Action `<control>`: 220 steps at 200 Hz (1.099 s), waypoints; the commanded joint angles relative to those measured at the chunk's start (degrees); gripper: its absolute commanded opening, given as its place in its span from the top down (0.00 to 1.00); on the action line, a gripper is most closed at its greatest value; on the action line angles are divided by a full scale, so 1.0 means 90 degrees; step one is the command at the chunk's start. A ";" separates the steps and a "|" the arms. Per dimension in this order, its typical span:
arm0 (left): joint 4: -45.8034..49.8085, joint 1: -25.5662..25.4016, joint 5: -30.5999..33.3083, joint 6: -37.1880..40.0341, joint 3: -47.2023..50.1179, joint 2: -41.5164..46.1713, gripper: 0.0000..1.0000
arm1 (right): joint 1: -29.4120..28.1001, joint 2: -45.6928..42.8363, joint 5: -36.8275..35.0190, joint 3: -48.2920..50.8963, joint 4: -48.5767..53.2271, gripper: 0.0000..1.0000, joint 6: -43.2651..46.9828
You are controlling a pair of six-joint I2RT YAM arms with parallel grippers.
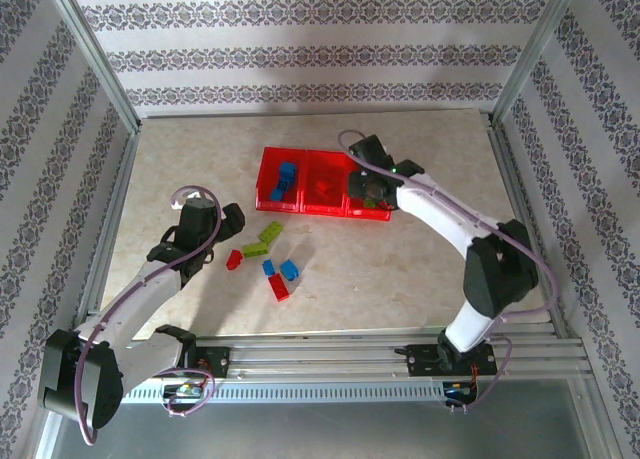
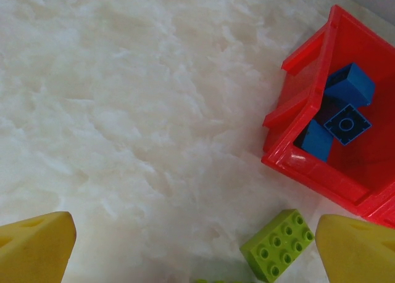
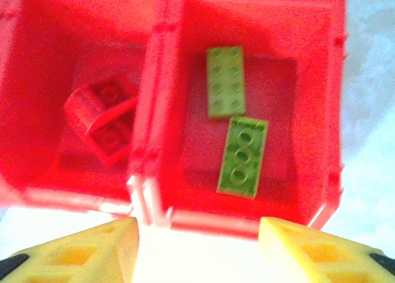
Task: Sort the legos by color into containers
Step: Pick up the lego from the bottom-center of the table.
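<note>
— While the left gripper (image 2: pixel 194 249) is spread wide and empty, what is found within reach?
— A lime green lego (image 2: pixel 276 245) is seen just beside one fingertip (image 2: pixel 352 246); probably light, stiff, slick. It is best pinched across its smooth long sides.

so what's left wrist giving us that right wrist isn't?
Left wrist: blue bricks in an end compartment, and a green brick loose on the table. Right wrist: two green bricks in the other end compartment, red bricks in the middle one. Both: the red tray, and that arm's own jaws, open and empty.
</note>
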State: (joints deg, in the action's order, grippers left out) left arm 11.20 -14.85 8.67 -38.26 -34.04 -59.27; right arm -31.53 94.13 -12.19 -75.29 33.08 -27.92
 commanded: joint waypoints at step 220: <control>0.1158 0.0106 -0.0943 -0.0553 0.0728 0.0419 0.00 | -0.4162 0.1893 0.1132 -0.0681 0.0815 0.43 -0.0260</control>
State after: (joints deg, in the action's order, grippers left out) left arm 20.60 -14.85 -0.45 -42.33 -28.40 -56.62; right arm -68.42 108.75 -2.79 -78.85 38.22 -31.99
